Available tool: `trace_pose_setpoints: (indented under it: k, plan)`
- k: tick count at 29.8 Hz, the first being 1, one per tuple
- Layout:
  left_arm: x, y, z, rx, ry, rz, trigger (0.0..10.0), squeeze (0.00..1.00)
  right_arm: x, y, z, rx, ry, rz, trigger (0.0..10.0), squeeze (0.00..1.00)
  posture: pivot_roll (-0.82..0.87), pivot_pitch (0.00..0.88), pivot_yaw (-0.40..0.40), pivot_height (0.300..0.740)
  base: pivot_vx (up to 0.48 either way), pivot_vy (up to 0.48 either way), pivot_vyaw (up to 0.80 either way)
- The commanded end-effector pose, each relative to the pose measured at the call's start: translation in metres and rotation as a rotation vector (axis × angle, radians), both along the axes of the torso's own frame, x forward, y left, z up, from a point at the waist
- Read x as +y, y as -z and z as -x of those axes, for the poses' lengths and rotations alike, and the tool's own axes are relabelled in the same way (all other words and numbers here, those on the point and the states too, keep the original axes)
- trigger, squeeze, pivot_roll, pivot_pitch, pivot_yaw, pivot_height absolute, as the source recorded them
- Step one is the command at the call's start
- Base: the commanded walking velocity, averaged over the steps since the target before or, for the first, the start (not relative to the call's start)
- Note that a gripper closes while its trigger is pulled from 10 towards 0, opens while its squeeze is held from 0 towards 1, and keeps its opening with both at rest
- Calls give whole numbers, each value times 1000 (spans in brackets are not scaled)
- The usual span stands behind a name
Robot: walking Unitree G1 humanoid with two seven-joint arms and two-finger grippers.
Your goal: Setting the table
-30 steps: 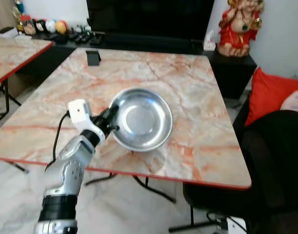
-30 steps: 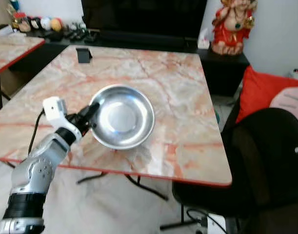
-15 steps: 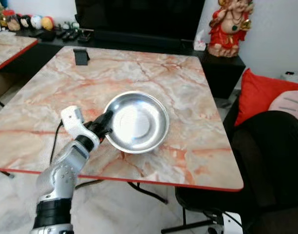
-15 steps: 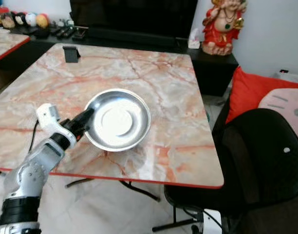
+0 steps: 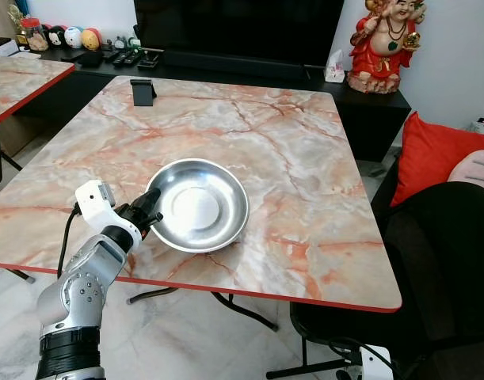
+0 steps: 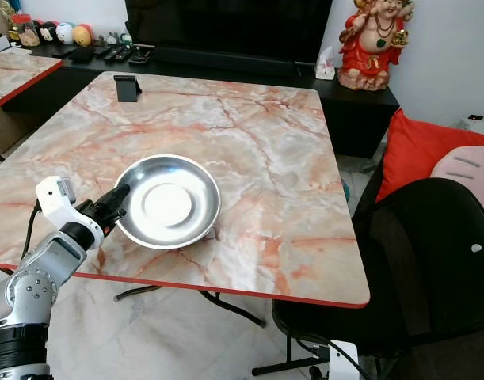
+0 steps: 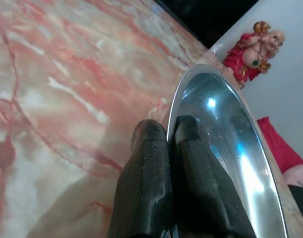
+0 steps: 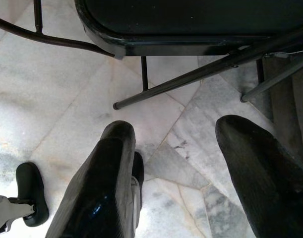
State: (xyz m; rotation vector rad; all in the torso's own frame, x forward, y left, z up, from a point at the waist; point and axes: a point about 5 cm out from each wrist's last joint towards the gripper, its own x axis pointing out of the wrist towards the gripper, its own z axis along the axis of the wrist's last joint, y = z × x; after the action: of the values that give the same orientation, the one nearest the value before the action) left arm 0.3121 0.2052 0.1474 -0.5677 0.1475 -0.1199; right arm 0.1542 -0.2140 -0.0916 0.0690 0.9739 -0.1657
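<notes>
Marble table | left gripper pinching steel bowl near rim | right gripper agape

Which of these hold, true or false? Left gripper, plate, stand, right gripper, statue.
1. The left gripper is shut on the steel plate rim. True.
2. The plate holds food. False: it is empty.
3. A small black stand sits at the marble table far edge. True.
4. The right gripper grips a fork. False: it is open over the floor.
5. The red statue stands on the table. False: it is on the dark cabinet behind.
</notes>
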Motion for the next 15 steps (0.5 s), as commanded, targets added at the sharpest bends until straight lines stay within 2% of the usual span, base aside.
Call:
trace_pose_setpoints:
  k: [1, 6, 15]
  plan:
    - [1, 10, 2, 47, -9, -10, 10000, 0, -2, 0, 0, -3, 14, 0, 10000, 0, 105, 0, -60, 740, 0, 0, 0]
    - [0, 16, 4, 67, -8, -8, 10000, 0, -2, 0, 1, -1, 13, -3, 10000, 0, 101, 0, -58, 740, 0, 0, 0]
    - [8, 22, 6, 112, -53, -46, 10000, 0, -1, 1, 2, 3, 6, -6, 10000, 0, 104, 0, -55, 740, 0, 0, 0]
